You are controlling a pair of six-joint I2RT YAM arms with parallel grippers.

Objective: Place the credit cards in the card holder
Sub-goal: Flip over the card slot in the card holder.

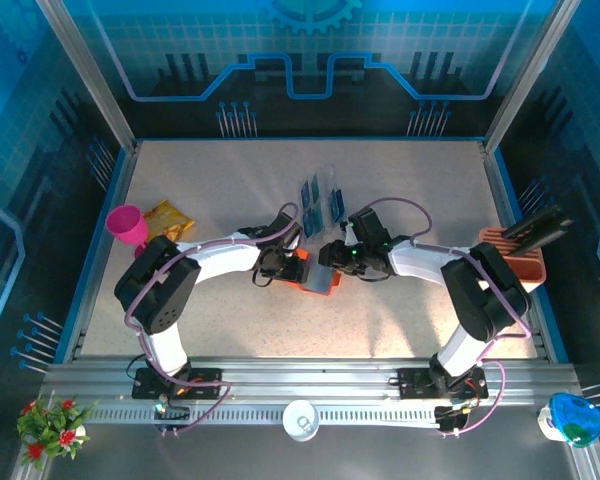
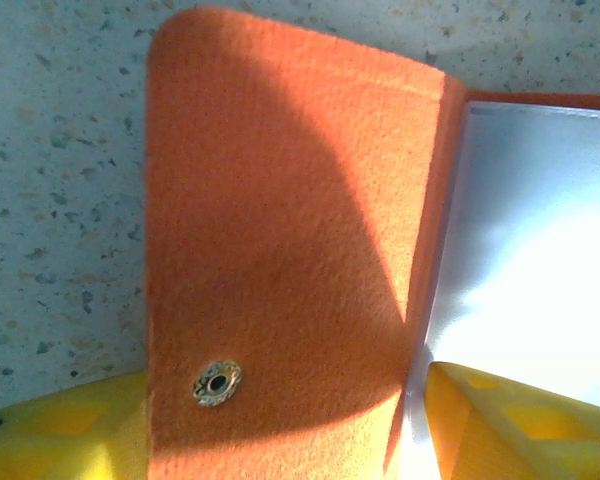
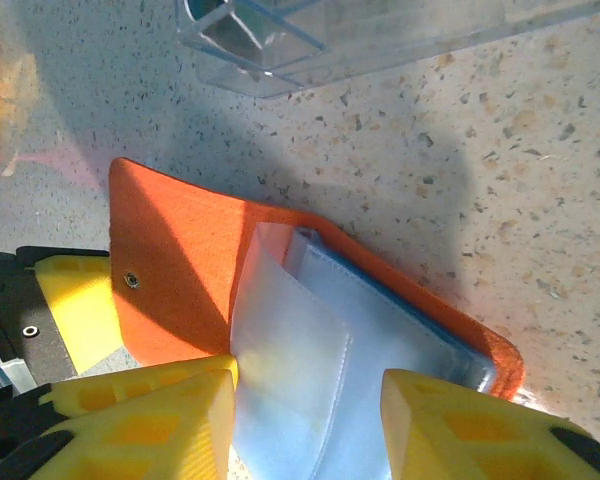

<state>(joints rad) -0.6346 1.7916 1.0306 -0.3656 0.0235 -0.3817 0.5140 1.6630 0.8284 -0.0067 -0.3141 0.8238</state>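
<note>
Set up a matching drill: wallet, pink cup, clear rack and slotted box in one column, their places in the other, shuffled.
Things:
1. wallet
2. pink cup
3. clear rack
4. slotted box

Places:
A. far right
B. far left
C. middle, lying open
D. just behind the middle, holding blue cards

Pairs: 1-C, 2-B, 3-D, 4-A
</note>
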